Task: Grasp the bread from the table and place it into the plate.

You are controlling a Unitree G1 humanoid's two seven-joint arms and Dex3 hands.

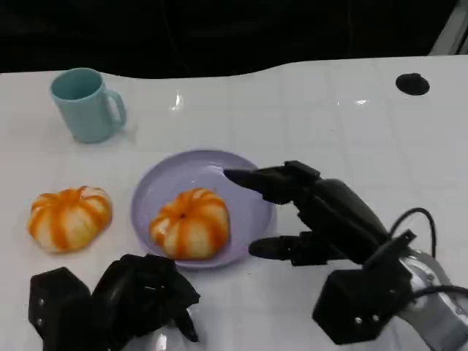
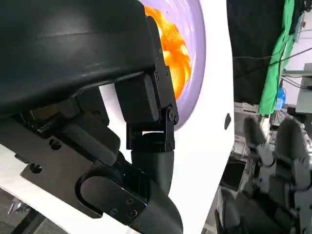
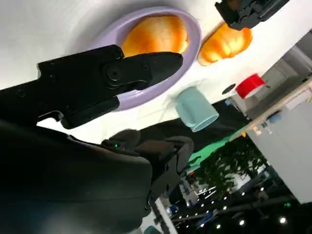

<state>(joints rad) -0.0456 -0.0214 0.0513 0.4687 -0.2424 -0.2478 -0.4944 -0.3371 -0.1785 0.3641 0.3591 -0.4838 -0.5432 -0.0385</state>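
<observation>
Orange-and-white striped bread (image 1: 191, 223) sits in your lavender plate (image 1: 157, 184) at the table's centre. Your right hand (image 1: 314, 216) hovers at the plate's right rim, fingers (image 1: 252, 178) spread wide and holding nothing, one reaching over the rim, another low beside it. Your left hand (image 1: 139, 296) rests near the plate's near edge, fingers curled inward, gripping nothing. A second bun (image 1: 69, 217) lies left of the plate; a teal mug (image 1: 86, 104) stands far left on the white table (image 1: 351, 131).
</observation>
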